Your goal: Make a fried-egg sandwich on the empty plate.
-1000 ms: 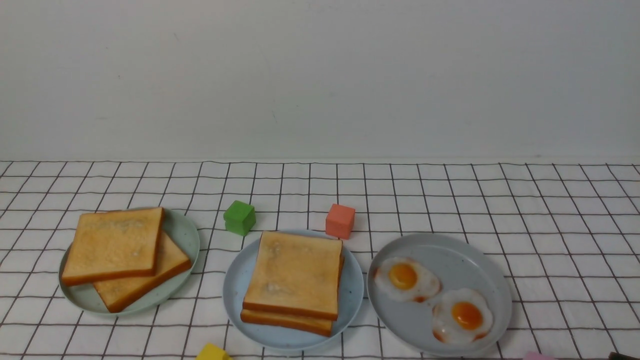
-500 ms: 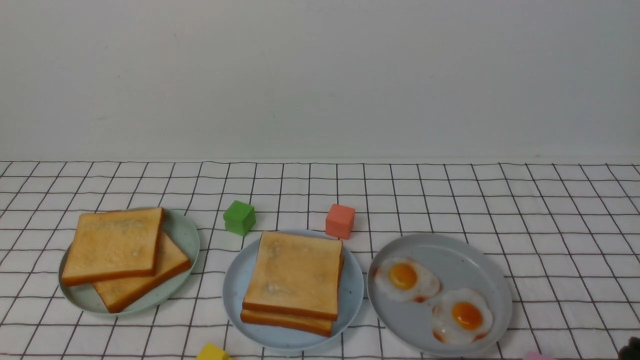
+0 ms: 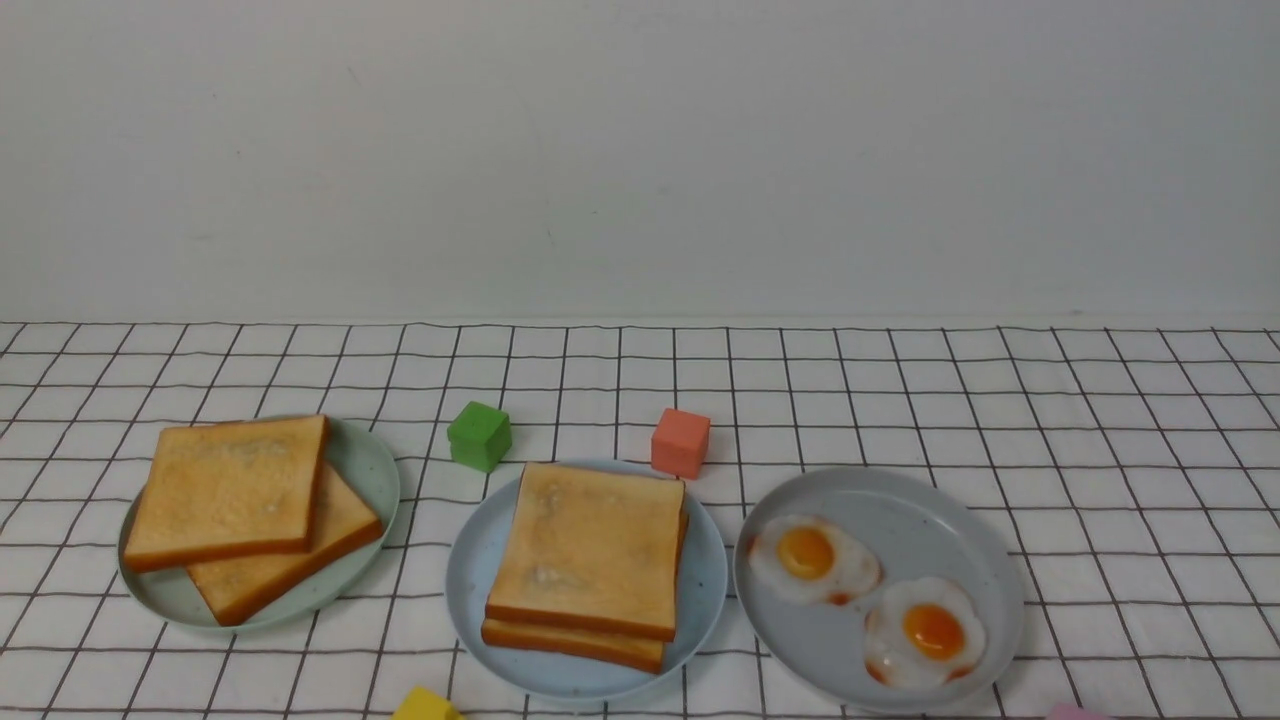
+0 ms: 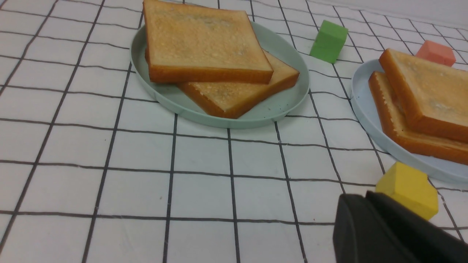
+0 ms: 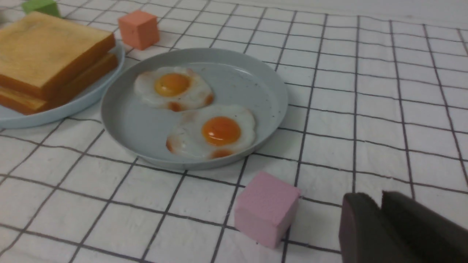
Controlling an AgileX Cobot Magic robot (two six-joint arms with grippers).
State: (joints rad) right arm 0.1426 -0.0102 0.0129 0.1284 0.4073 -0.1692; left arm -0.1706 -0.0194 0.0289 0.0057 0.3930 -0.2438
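I am looking at the fried-egg sandwich on the light blue plate: two square golden-brown toast slices are sitting stacked, top one slightly askew. The egg layer is not showing clearly from any view; I cannot confirm it.

The left gripper is showing only in its wrist view, dark fingers pressed together, holding nothing. The sandwich is lying ahead of it and toward the right arm's side, a yellow cube just beside the fingertips. The right gripper is showing a narrow slit between its fingers, nothing between them; a pink cube is sitting near it, and the sandwich is lying well beyond, toward the left arm's side.

Count: three plates, namely light blue, pale green, grey. Four toast slices: two in the sandwich, two loose toast slices on green. Two fried eggs on grey. Four cubes: green, orange-red, yellow, pink.
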